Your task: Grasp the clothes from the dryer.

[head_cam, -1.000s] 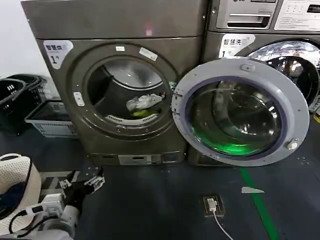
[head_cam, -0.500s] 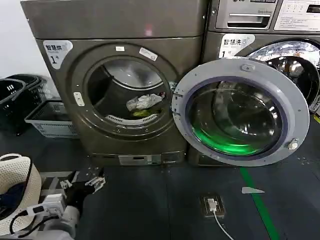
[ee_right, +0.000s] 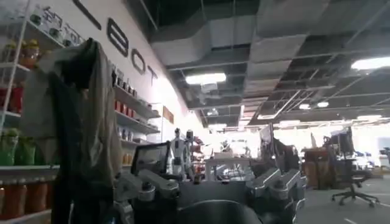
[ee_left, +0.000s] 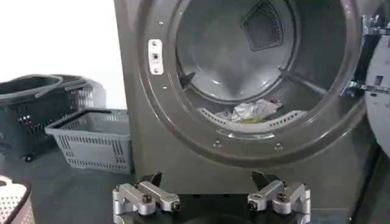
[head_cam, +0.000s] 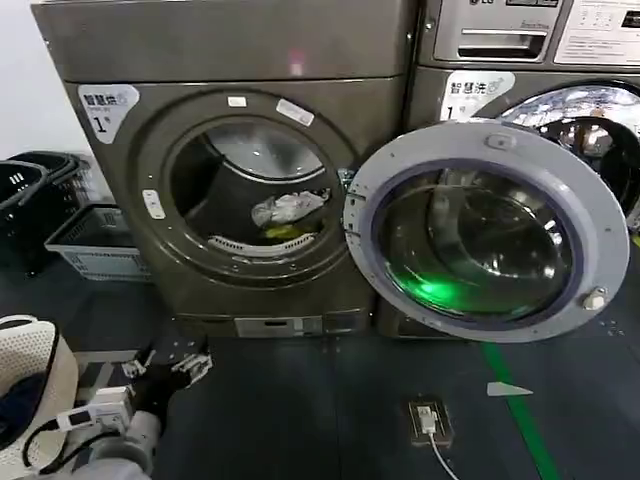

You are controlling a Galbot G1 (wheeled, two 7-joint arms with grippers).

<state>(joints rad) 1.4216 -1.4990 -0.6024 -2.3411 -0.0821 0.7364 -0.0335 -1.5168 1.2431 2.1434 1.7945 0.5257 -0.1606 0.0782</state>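
The bronze-brown dryer [head_cam: 230, 60] stands in front of me with its round porthole uncovered. In the dark drum lie the clothes: a whitish-grey piece [head_cam: 285, 208] on top of a yellow-green piece [head_cam: 283, 232], close to the front lip. My left gripper [head_cam: 175, 365] hovers low over the floor, below and left of the porthole, open and holding nothing. The left wrist view faces the dryer [ee_left: 140, 122] and the clothes [ee_left: 253, 110] beyond the left gripper [ee_left: 207, 181]. My right gripper [ee_right: 210, 176] points away into the room, its jaws spread and nothing in them.
The dryer's round glass door [head_cam: 490, 230] hangs open to the right, in front of the LG machine [head_cam: 500, 45]. A black basket [head_cam: 30, 190] and a grey crate [head_cam: 95, 245] stand left of the dryer. A white mesh hamper [head_cam: 30, 380] sits by my left arm. A floor socket with cable [head_cam: 425, 418] lies right of centre.
The head view has shifted slightly, so the dryer and its door look a little larger. My left gripper stays low before the dryer, still open. The clothes have not moved.
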